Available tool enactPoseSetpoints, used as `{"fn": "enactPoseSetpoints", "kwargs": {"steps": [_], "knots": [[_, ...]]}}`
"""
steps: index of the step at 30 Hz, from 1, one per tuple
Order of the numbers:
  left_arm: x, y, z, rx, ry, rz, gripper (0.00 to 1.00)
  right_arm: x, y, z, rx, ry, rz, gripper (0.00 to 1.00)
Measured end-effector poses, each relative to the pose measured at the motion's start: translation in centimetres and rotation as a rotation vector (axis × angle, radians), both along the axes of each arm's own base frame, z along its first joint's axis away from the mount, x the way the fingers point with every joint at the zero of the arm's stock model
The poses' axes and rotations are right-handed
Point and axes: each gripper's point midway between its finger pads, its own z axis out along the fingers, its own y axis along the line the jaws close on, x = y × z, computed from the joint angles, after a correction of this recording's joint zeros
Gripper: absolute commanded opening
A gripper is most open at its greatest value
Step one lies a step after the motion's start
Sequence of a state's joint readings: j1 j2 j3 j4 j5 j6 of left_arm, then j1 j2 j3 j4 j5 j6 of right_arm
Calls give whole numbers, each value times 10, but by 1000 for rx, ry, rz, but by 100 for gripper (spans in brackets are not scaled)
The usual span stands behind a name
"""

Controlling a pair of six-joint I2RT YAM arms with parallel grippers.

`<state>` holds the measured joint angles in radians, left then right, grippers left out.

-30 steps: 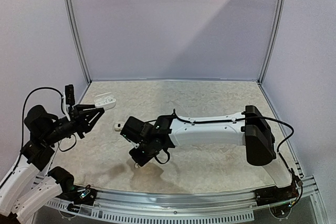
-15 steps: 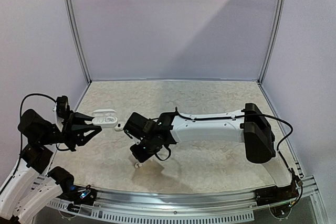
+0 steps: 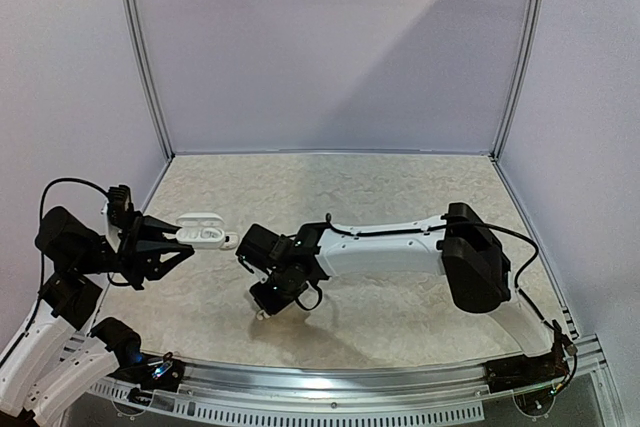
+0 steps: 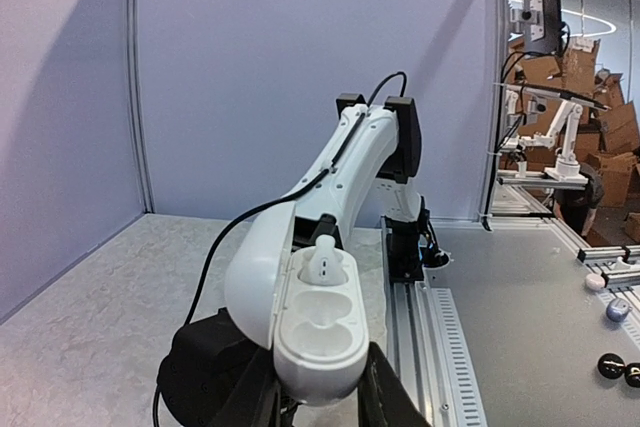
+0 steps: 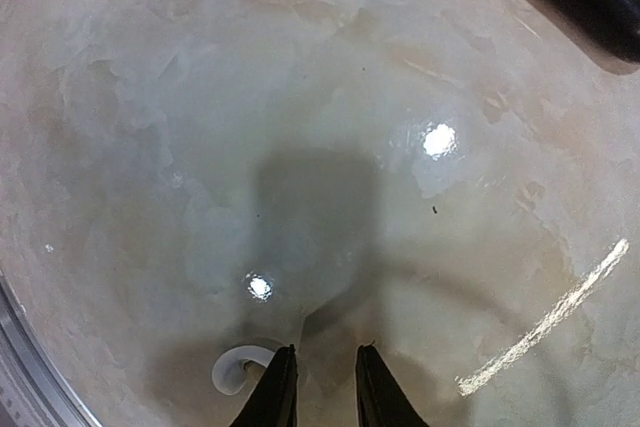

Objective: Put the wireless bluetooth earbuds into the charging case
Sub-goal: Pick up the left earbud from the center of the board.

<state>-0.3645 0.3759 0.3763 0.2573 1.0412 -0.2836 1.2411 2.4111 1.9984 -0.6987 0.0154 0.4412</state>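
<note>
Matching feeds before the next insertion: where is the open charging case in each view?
Top external: charging case left of centre, in the left gripper.
Left wrist: charging case bottom centre, lid open.
Right wrist: not in it.
Shared landmark: marbled tabletop.

Left tool (image 4: pixel 320 392) raised, gripping; right tool (image 5: pixel 320 359) low, slightly parted.
</note>
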Motion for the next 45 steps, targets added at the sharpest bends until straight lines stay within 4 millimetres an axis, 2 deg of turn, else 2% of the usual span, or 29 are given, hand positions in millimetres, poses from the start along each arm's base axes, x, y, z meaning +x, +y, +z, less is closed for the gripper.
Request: {"fn": "enactPoseSetpoints", "kwargs": {"steps": [10,24,31,45], "knots": [[2,0,-1,1,-3,14,0,-13,6,2,23,51,57,14],[4,0,-2,7,-9,22,0,-28,6,-2,42,84,113,15],[5,0,-3,9,-14,24,0,-31,5,0,49,83,118,3],[6,0,-6,20,-7,26,0,-37,0,2,60,103,126,8]]}}
